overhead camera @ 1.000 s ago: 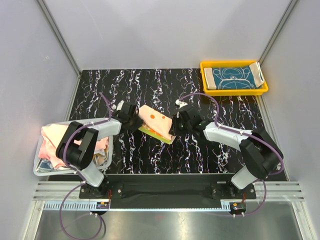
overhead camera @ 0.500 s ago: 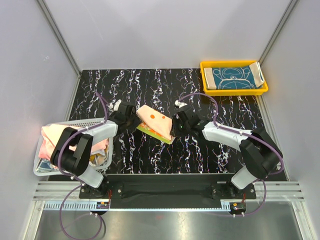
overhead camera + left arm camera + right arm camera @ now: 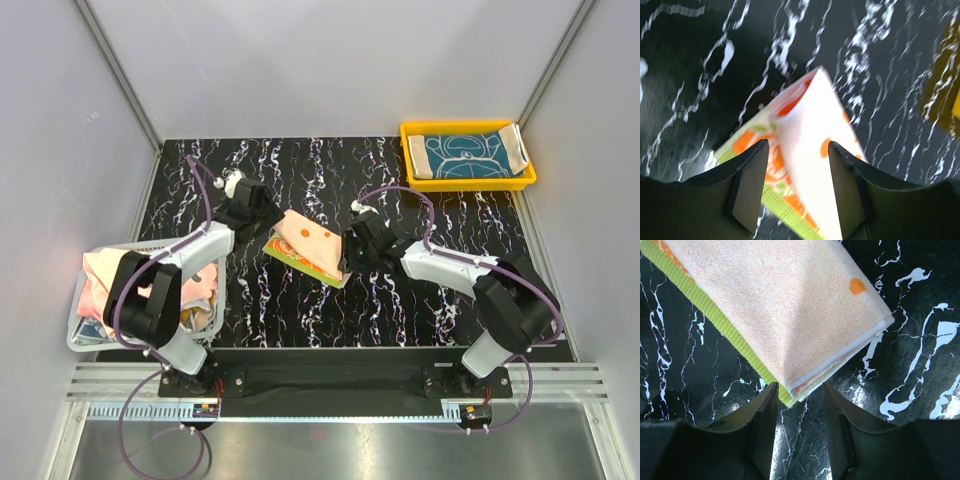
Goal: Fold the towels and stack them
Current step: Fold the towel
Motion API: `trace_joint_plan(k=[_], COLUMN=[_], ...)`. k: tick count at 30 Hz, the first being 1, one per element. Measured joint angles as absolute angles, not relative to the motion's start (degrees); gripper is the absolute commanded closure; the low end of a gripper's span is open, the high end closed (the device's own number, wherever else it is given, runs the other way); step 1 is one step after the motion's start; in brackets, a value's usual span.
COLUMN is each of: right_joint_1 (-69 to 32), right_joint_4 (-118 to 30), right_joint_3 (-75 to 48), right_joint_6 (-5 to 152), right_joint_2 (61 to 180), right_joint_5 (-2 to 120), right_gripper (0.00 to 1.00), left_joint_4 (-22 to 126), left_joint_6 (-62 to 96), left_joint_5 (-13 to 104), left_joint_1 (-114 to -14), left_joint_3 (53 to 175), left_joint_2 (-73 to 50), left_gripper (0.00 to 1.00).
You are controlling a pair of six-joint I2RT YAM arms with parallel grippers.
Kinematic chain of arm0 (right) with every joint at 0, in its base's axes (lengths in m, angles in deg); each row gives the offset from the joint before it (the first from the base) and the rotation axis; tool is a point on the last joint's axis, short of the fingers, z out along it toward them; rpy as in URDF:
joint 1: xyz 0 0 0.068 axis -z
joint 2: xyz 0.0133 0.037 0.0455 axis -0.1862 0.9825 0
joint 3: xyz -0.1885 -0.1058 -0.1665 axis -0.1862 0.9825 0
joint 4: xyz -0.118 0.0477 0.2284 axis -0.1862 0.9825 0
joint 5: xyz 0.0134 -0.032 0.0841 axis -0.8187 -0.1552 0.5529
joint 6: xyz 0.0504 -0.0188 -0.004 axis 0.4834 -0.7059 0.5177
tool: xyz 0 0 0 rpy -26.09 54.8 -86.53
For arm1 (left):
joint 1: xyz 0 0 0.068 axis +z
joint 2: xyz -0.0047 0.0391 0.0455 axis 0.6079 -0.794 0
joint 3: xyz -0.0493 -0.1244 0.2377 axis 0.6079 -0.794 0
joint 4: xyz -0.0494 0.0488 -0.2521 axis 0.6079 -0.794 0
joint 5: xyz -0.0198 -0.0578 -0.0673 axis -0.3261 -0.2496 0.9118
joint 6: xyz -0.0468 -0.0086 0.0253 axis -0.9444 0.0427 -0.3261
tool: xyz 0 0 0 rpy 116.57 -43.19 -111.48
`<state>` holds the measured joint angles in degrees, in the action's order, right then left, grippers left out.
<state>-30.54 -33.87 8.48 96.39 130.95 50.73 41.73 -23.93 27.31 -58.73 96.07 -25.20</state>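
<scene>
Left gripper (image 3: 797,145) stands with its two dark fingers spread, and the raised fold of a folded orange-and-cream cloth towel with a lime-green striped edge (image 3: 312,246) sits between them; that view is blurred, so I cannot tell whether a finger touches the cloth. Right gripper (image 3: 800,386) is also spread, its fingertips on either side of the towel's near corner and not closed on it. The towel lies on the black, white-veined tabletop (image 3: 300,170), between the two arms. At the far right, a yellow plastic tray (image 3: 468,184) holds a flat teal towel with a cream border (image 3: 465,156). At the near left, a white mesh basket (image 3: 75,340) holds crumpled pale pink towels (image 3: 105,272).
</scene>
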Motion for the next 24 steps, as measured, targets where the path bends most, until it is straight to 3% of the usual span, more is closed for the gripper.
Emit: trace_joint_plan(k=[6, 15, 19, 24], right_joint_1=[-30.5, -30.5, -30.5, -30.5], right_joint_4=[-34.3, -35.3, -36.1, -36.3], right_joint_3=[8.5, 8.5, 8.5, 8.5], right_joint_6=[98.2, 100.2, 100.7, 101.2], right_joint_2=[132.7, 134.2, 134.8, 134.8], right_joint_5=[50.8, 51.2, 51.2, 51.2], right_gripper=[0.55, 0.69, 0.78, 0.85], left_joint_4=[41.9, 39.6, 39.0, 39.1], left_joint_6=[-21.1, -19.4, -18.9, -18.3], left_joint_5=[27.1, 27.1, 27.1, 27.1], left_joint_1=[-57.6, -57.1, -56.5, -56.2], left_joint_3=[101.8, 104.5, 104.7, 104.7], left_joint_2=[-30.5, -36.2, -36.8, -36.8], left_gripper=[0.46, 0.53, 0.62, 0.85])
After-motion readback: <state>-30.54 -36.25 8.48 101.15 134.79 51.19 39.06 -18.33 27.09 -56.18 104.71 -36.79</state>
